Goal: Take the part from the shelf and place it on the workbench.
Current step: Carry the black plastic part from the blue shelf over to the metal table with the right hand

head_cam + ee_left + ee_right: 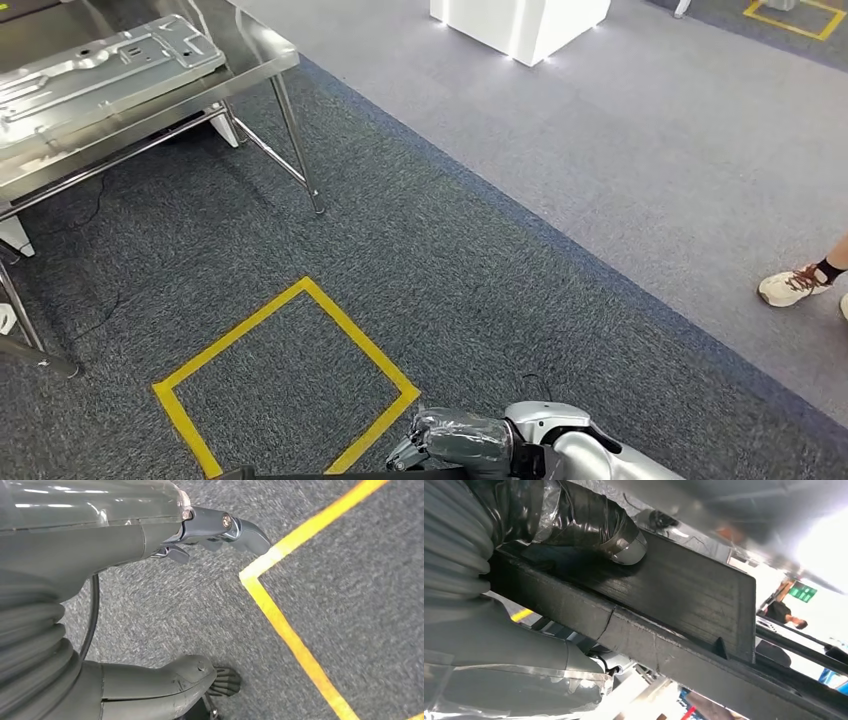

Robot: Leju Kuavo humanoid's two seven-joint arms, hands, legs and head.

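My right hand [458, 441], wrapped in clear plastic, shows at the bottom of the head view. In the right wrist view this hand [574, 520] grips a long black ribbed part [684, 595], with the thumb pressed on its flat face. A thin strip of the black part [300, 473] runs along the bottom edge of the head view. My left hand [115, 535] hangs over the grey carpet with fingers [235, 527] and thumb [170, 680] apart, holding nothing. The steel workbench [255, 55] stands at the upper left.
A stamped sheet-metal panel [100, 70] lies on the workbench. A yellow tape square [290, 380] marks the carpet in front of me. A white block [520, 25] stands at the far side. A person's shoe [795, 285] is at the right edge.
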